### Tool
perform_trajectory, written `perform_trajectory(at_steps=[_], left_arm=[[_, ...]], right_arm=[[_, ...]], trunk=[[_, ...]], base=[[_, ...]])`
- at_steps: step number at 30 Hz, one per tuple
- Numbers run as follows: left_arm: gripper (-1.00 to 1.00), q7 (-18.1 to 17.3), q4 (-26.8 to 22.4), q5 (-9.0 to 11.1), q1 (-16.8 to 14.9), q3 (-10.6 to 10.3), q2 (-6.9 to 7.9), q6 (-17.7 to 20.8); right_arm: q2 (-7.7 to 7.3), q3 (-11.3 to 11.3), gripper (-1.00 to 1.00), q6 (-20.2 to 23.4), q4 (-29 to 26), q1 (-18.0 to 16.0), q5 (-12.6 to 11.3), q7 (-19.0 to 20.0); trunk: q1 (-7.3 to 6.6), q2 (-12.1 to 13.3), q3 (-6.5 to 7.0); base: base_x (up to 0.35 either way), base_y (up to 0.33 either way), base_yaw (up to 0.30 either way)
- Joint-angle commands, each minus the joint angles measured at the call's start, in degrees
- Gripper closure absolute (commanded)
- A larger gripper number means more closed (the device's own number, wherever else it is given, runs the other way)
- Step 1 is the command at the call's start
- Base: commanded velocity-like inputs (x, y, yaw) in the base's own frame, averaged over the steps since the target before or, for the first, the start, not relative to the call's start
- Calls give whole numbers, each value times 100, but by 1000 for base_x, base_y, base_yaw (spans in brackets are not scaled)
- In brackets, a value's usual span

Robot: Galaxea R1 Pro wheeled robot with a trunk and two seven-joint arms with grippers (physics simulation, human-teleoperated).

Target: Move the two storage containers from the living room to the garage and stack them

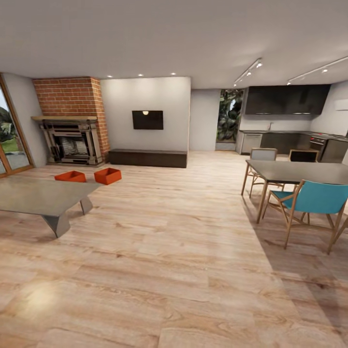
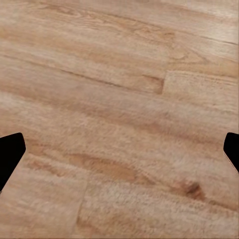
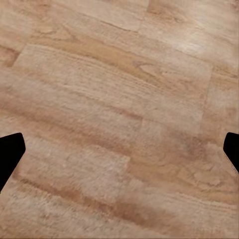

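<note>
Head view: two storage containers (image 1: 71, 176) (image 1: 107, 175) sit side by side on far-left wood floor (image 1: 183, 261). Left gripper (image 2: 119, 152) and right gripper (image 3: 119, 152) spread wide, empty.

My left gripper (image 2: 119, 154) hangs spread wide over light wood-plank flooring (image 2: 119, 89), fingertips (image 2: 10, 154) apart, holding nothing.

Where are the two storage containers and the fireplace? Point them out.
Left storage container (image 1: 70, 177), head view, on its open top and near rim.
Right storage container (image 1: 108, 176), head view, on its front wall.
Brick fireplace (image 1: 72, 139), head view, on the dark firebox opening.
</note>
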Motion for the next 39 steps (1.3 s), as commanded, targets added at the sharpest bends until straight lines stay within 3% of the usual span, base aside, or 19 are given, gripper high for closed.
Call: perform_trajectory(at_steps=[1, 39], left_arm=[[-100, -3, 5, 11, -4, 15, -2, -17], [-100, -3, 1, 11, -4, 16, 7, -16]], right_arm=[[-5, 45, -100, -8, 4, -4, 20, -44], [-5, 45, -100, -6, 4, -4, 20, -35]], trunk=[[3, -3, -6], [3, -3, -6]], base=[[329, 0, 0], [329, 0, 0]])
